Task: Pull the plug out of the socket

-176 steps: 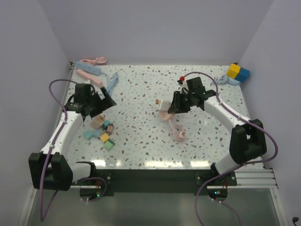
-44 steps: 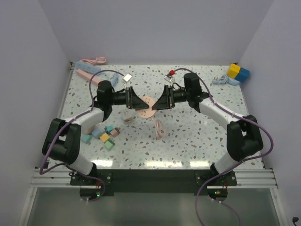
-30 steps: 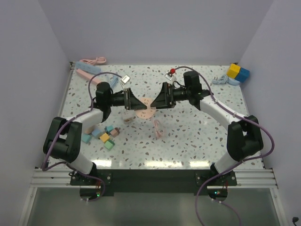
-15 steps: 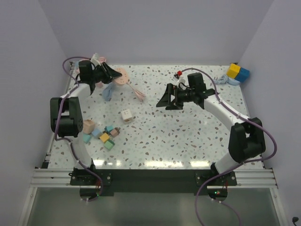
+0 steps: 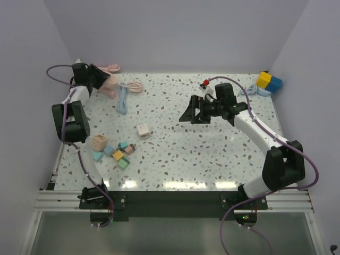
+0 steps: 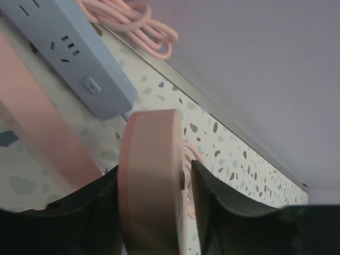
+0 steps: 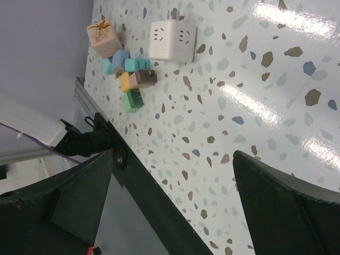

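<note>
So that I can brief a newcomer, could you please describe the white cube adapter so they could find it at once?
Start at the speckled table and find the cluster of small coloured cubes near its left edge. Just beyond them, toward the middle, stands the white cube adapter, alone, the only white block, with socket slots.

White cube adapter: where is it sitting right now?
In the overhead view the white cube adapter lies left of centre, just up and right of the cluster of small coloured plugs.
</note>
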